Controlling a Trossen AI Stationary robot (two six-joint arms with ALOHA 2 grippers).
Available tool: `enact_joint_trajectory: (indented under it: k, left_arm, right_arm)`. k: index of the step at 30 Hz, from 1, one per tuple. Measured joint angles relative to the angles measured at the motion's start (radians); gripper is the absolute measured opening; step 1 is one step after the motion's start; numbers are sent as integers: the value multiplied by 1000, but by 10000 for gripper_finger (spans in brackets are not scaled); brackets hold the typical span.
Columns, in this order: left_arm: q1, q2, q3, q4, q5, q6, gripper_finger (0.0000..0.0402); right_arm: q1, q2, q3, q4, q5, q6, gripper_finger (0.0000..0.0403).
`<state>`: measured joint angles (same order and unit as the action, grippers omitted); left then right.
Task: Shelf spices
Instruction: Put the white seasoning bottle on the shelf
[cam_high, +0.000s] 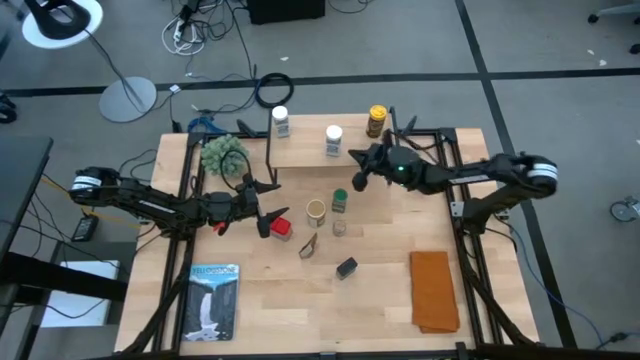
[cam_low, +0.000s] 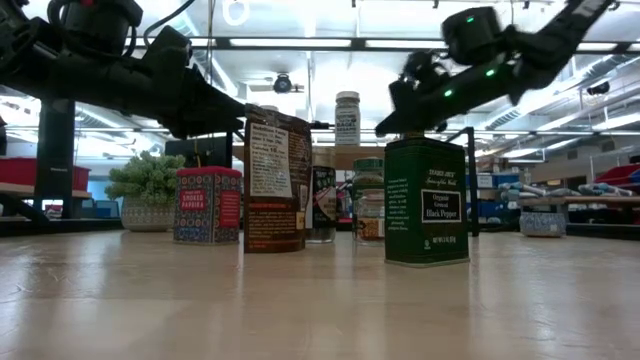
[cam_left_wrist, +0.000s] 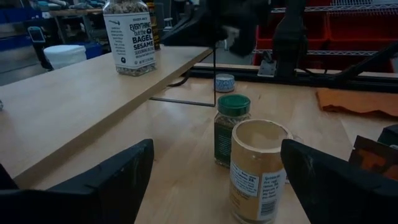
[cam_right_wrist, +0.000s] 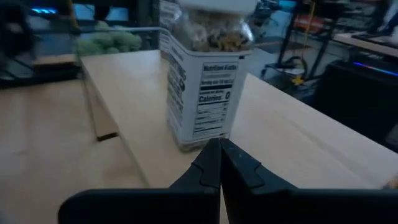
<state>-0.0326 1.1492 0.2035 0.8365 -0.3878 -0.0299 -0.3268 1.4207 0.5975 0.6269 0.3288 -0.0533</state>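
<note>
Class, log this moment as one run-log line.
left end effector: open, near tan canister | right end effector: shut, empty | shelf: three jars

Left tool (cam_high: 262, 203) wide open mid-table; right tool (cam_high: 357, 172) pinched closed, empty, both arms outstretched.

We saw three jars (cam_high: 333, 140) on the shelf (cam_high: 300, 152); more spices (cam_high: 339, 202) stood on the table (cam_high: 370, 300) before it.
</note>
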Motion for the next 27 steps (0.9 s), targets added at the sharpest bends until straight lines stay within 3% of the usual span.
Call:
enact_joint_trajectory:
  k: [5,16,23,27]
  left_arm:
    - [0,0,0,-1,0,0,357]
    - [0,0,0,-1,0,1,357]
    - [0,0,0,-2,0,0,357]
    - [0,0,0,-2,0,0,357]
  right_arm:
    - [-1,139,88,65,120,-10,1]
    - [34,323,329,50,125,-63,0]
    - [71,329,387,-72,291,-90,0]
    - [91,267,387,-211,303,-48,0]
